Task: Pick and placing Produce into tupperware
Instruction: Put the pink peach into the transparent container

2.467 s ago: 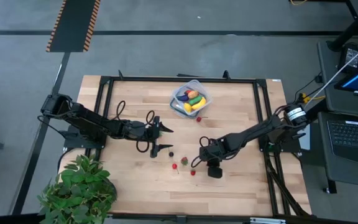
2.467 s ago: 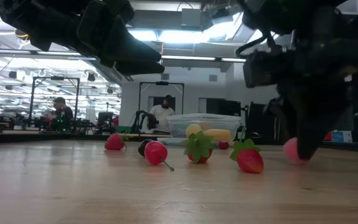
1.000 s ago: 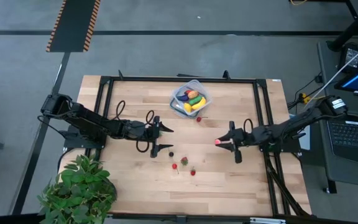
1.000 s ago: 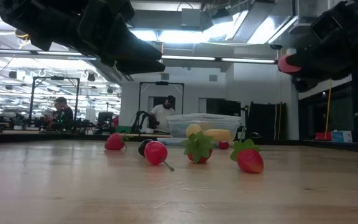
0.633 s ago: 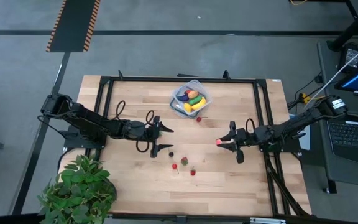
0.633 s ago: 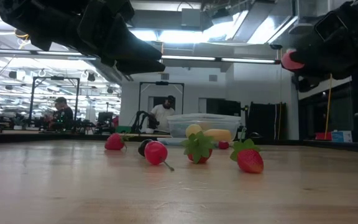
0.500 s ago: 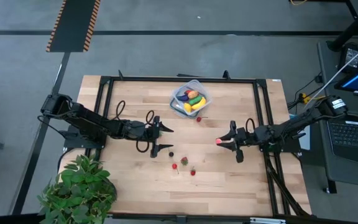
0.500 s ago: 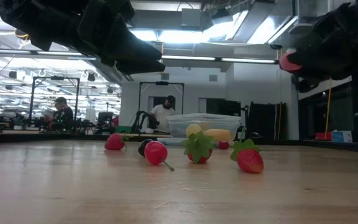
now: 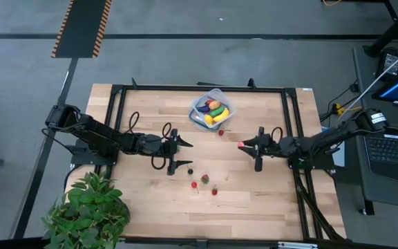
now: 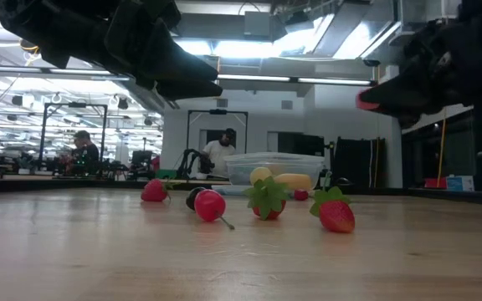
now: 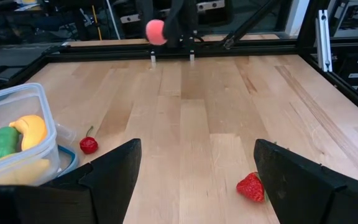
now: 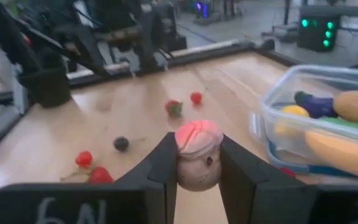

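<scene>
The tupperware [image 9: 211, 109], a clear square tub, stands at the table's far middle with a yellow banana, a green cucumber and a purple eggplant inside. A pink round fruit [image 9: 241, 145] hangs above the table, right of centre, with my right gripper [image 9: 243, 145] shut on it; it also shows in the low view [image 10: 366, 100]. Two strawberries [image 9: 204, 179] [image 9: 215, 191], a red berry [image 9: 194, 185], a dark berry [image 9: 190, 171] and a cherry [image 9: 221, 133] lie loose on the wood. My left gripper [image 9: 183, 153] stands open, left of centre, with nothing between its fingers. My right gripper pinches the pink fruit by its two opposite sides [image 12: 183, 163] between its two fingers [image 12: 160, 169]. The fingers come nearly level from the table's right side. The fruit sits at the fingertips, its rounded top above them, lifted clear of the table.
A leafy potted plant [image 9: 88, 211] stands at the near left corner. A black frame [image 9: 199, 88] runs round the table's edges. People [image 10: 218, 152] are in the room beyond the table. Bare wood lies between the loose produce and the tupperware.
My right gripper has swung toward the table's far edge and the tupperware, turning a good deal as it went, with the pink fruit still pinched and clear of the table. The left arm and the loose produce have kept still.
</scene>
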### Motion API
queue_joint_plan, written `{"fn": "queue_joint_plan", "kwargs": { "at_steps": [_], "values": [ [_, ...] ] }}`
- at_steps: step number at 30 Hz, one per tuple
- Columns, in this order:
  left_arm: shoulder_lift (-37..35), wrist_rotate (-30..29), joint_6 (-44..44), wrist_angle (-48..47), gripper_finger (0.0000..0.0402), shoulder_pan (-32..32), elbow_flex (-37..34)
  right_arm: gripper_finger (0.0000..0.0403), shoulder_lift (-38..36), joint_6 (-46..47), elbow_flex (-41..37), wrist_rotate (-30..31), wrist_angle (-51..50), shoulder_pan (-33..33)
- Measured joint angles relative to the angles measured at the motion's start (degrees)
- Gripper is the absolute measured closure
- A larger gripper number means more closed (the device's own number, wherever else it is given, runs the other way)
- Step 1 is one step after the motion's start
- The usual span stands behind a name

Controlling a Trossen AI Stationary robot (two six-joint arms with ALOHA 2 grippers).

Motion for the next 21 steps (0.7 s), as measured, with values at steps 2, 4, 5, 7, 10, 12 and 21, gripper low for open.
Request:
{"fn": "queue_joint_plan", "kwargs": {
  "at_steps": [2, 4, 5, 7, 10, 12, 21],
  "values": [
    [0.0, -0.02, 0.0, 0.0, 0.0096, 0.0, 0.0, 0.0315, 0.34, 0.59, 1.71, 0.03, -4.03, -0.59],
    [0.0, -0.39, 0.02, 0.0, 0.0096, 0.0, -0.02, 0.0315, 1.18, 0.62, 3.47, 0.06, -7.02, -1.09],
    [0.0, -0.51, 0.02, 0.0, 0.0096, 0.02, -0.02, 0.0315, 1.81, 0.26, 4.34, 0.54, -7.81, -1.32],
    [0.0, -0.55, 0.02, 0.0, 0.0096, 0.23, -0.02, 0.0315, 3.34, -1.4, 6.32, 2.54, -8.61, -1.87],
    [0.0, -0.55, 0.02, 0.0, 0.0096, 0.73, -0.02, 0.0315, 6.05, -4.02, 8.62, 4.95, -9.07, -3.22],
    [0.0, -0.55, 0.0, 0.0, 0.0096, 1.02, -0.02, 0.0315, 7.89, -5.13, 10.0, 6.17, -9.35, -4.14],
    [0.0, -0.54, 0.02, -0.07, 0.0096, 1.36, -0.04, 0.0315, 14.94, -5.58, 13.63, 8.15, -9.04, -7.29]
  ]
}}
